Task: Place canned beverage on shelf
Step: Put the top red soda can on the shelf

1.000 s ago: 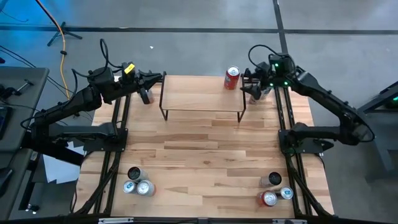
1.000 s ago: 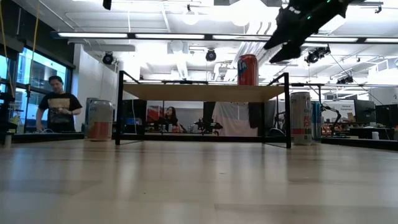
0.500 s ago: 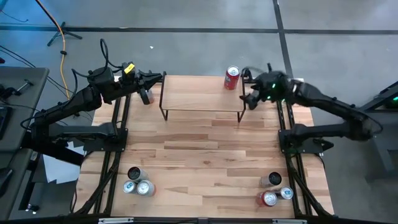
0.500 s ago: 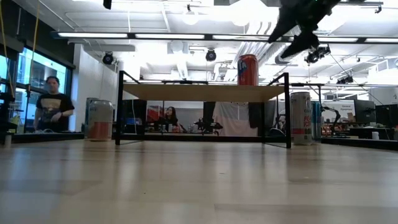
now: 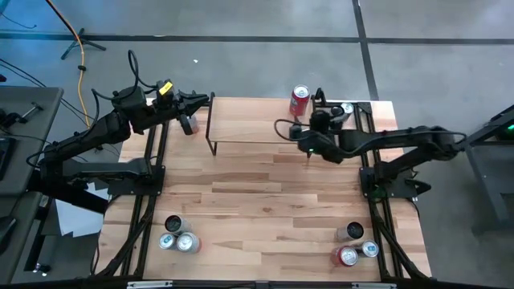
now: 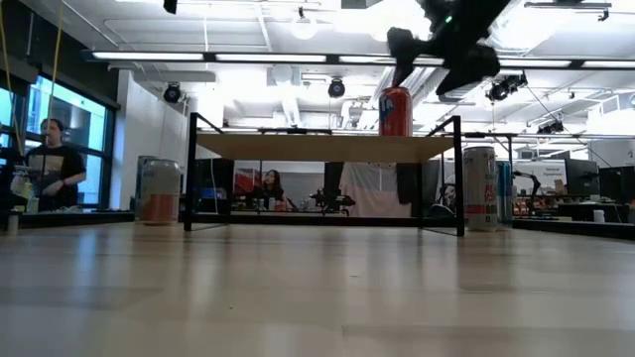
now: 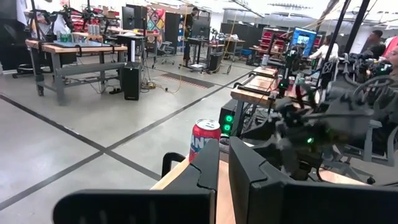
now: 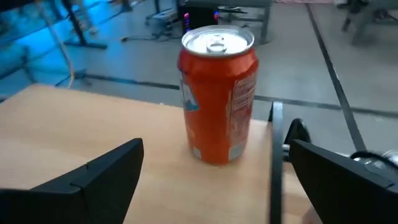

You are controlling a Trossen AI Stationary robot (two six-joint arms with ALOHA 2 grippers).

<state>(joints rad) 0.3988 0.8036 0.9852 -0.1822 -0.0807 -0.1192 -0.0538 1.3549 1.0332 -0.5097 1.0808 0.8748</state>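
Note:
A red canned beverage (image 5: 299,100) stands upright on the shelf's (image 5: 257,128) light wood top, near its far right corner; the low view shows the can (image 6: 395,111) above the black legs. My right gripper (image 5: 299,122) hovers open over the shelf's right end. In its wrist view its fingers (image 8: 106,174) stand wide apart, short of the can (image 8: 217,93), touching nothing. My left gripper (image 5: 201,100) is shut and empty, level beside the shelf's far left corner.
Several cans stand at the table's near left (image 5: 177,237) and near right (image 5: 353,245), and two cans at the far right corner. Bare wood lies between the shelf and the near edge. A person (image 6: 45,174) is in the room behind.
My right gripper has swung from the table's far right corner toward the left, over the shelf's right end. It has sunk a little and turned toward the red can, staying open. The can has not moved.

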